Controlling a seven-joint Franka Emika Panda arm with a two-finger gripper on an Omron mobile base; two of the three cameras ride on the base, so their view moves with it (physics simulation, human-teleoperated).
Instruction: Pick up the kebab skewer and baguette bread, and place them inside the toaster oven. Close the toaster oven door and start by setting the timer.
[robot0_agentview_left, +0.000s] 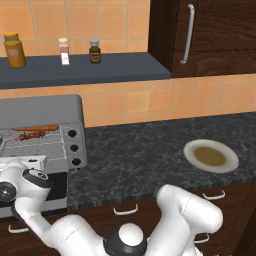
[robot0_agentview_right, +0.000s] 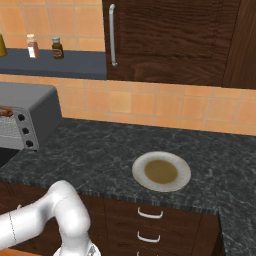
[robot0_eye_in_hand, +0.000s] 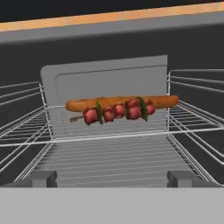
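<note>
Deep on the wire rack (robot0_eye_in_hand: 109, 153) of the toaster oven (robot0_agentview_left: 45, 112) I see both food items lying side by side: the baguette bread (robot0_eye_in_hand: 122, 102) at the back and the kebab skewer (robot0_eye_in_hand: 116, 111) touching it just in front. My tool (robot0_eye_in_hand: 111, 178) is released, its 2 tips spread wide at the mouth of the cavity and grasping nothing, so I judge loading done and the door-closing step in hand. From the left base view the toaster oven door (robot0_agentview_left: 55, 187) hangs dropped open below the cavity, with the hand right beside it. Next I would need to back straight out, keeping clear of the rack's side wires on both flanks, then get under the door's free edge and swing it up. Room is tight near the tabletop (robot0_agentview_left: 150, 155) edge at the oven, with open stone beyond toward the plate (robot0_agentview_left: 210, 156). After that come the 3 knobs (robot0_agentview_left: 74, 148).
</note>
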